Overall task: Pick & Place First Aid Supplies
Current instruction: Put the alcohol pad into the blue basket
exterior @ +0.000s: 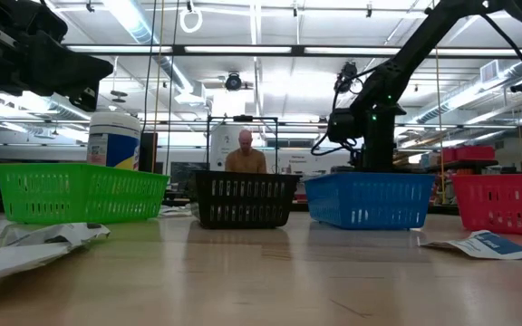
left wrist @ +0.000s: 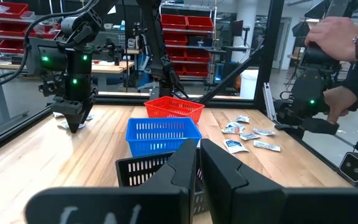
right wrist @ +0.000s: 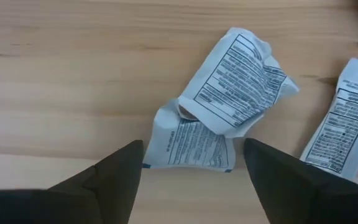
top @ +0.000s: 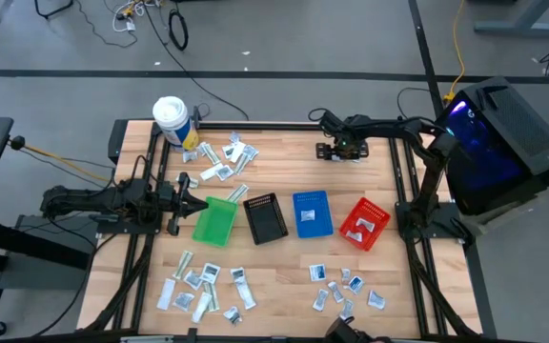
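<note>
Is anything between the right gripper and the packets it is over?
Nothing visible. The right gripper is open above two crumpled white packets lying on bare table, with a third packet beside them.

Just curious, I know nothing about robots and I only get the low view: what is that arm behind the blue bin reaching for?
Observer: Its wrist camera shows the right claw open above two crumpled white sachets on the wood.
Operator: Is anything inside the bins?
Observer: From above, the blue bin and the red bin each hold a white packet.
Operator: And the other arm?
Observer: The left claw is shut, next to the green bin.
</note>
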`<move>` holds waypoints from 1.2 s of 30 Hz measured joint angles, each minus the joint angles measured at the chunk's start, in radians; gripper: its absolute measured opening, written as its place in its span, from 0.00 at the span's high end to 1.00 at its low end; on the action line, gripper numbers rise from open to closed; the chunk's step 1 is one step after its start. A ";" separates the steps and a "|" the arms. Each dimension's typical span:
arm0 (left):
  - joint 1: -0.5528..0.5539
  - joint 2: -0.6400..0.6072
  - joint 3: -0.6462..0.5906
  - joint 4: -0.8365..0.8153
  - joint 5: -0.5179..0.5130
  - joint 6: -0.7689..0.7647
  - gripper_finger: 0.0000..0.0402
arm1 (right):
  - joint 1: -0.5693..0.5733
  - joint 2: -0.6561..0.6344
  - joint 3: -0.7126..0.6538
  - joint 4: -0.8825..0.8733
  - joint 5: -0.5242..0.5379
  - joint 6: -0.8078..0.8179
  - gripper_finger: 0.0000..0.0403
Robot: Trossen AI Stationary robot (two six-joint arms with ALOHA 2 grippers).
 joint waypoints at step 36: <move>0.000 0.000 0.000 0.000 0.000 0.000 0.92 | 0.029 -0.067 -0.005 -0.007 -0.067 -0.098 0.55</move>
